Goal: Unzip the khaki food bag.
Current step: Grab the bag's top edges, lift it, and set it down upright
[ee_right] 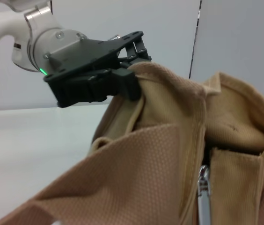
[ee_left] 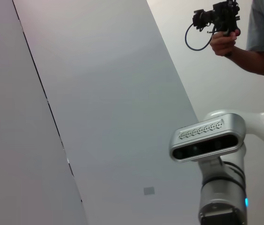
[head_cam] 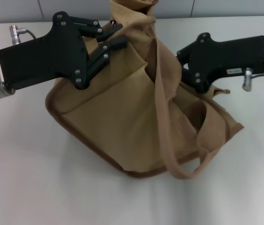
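The khaki food bag (head_cam: 122,122) lies tilted on the white table, its brown bottom trim (head_cam: 83,139) toward me and a webbing handle (head_cam: 164,136) hanging across its front. My left gripper (head_cam: 114,40) is shut on the bag's upper fabric edge; it also shows in the right wrist view (ee_right: 131,77), pinching that edge. My right gripper (head_cam: 184,63) is against the bag's right side, its fingertips hidden by fabric. The silver zipper pull (ee_right: 202,185) shows close up in the right wrist view, hanging at a seam of the bag (ee_right: 160,154).
The white table (head_cam: 19,164) surrounds the bag, with a wall behind it. The left wrist view looks away from the bag, at wall panels, the robot's right wrist camera (ee_left: 207,140) and a person's hand holding a device (ee_left: 218,18).
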Robot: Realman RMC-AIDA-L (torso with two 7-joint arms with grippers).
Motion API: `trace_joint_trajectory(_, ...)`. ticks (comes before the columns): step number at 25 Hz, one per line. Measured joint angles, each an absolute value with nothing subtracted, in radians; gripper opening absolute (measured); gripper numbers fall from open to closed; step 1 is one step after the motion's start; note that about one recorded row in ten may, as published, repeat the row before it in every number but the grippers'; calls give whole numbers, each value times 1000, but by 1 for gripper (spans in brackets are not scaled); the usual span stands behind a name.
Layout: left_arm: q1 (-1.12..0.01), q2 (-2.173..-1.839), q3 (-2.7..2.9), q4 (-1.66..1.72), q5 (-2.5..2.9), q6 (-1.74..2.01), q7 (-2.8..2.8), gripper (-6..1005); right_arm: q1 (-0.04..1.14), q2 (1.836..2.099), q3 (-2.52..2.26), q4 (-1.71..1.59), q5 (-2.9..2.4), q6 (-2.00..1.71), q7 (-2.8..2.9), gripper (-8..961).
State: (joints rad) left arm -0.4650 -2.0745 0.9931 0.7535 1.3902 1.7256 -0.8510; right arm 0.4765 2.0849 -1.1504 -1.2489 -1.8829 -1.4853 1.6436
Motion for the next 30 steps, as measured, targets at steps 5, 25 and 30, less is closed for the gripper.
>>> trace_joint_trajectory(5, -466, -2075, 995, 753, 1387, 1722, -851, 83, 447, 2082, -1054, -1250, -1873, -1579, 1644, -1)
trace_joint_trajectory(25, -465, -2073, 1011, 753, 1376, 1720, -841, 84, 524, 2068, -870, -1058, -1779, -1623, 1655, 109)
trace_joint_trajectory(30, -466, -2072, 1011, 753, 1376, 1716, -840, 84, 586, 2069, -884, -1053, -1858, -1625, 1669, 244)
